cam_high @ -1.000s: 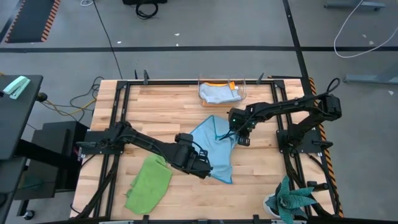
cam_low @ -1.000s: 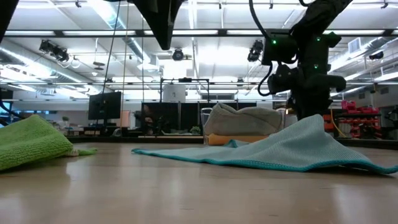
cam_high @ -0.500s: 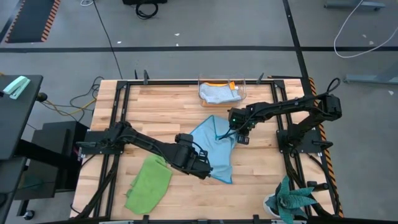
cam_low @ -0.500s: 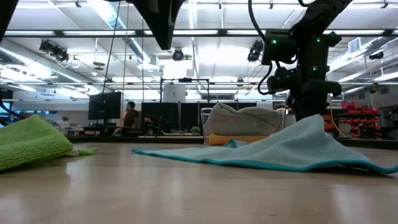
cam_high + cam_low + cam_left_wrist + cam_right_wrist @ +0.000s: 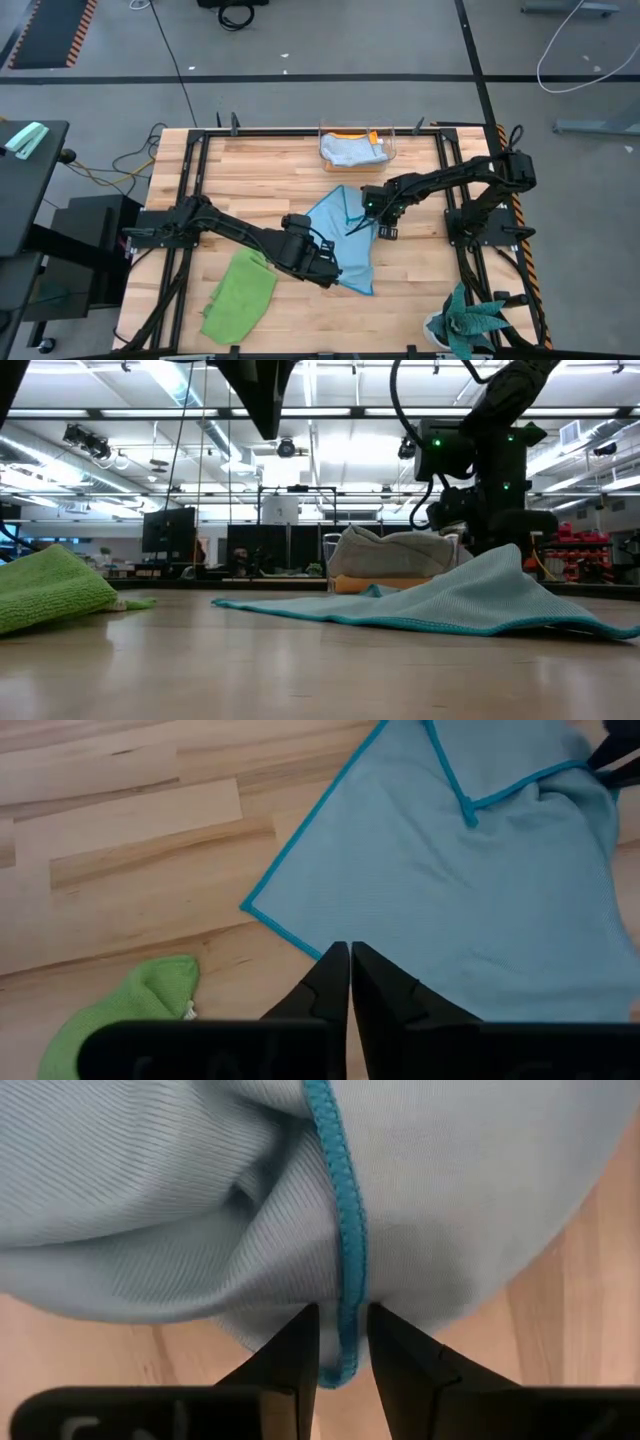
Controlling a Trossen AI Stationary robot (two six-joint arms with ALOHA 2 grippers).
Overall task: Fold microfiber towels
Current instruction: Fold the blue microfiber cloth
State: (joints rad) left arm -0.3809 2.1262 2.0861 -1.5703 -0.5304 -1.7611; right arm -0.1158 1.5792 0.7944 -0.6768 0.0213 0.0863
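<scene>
Wood table (image 5: 250,170): we've got the light blue towel (image 5: 340,235) mid-table, right gripper (image 5: 343,1342) part open around its raised hem, left gripper (image 5: 349,975) closed at its near edge apparently empty; thin pinch ahead, so we risk the hem slipping mid-fold

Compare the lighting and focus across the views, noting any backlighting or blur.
Low view: bright ceiling lights backlight the right pincer into a dark silhouette; the near tabletop is soft. High view: even light, faint shadows. Right wrist view: close and sharp on the light blue towel and its teal hem. Left wrist view: the lime green towel slightly soft.
</scene>
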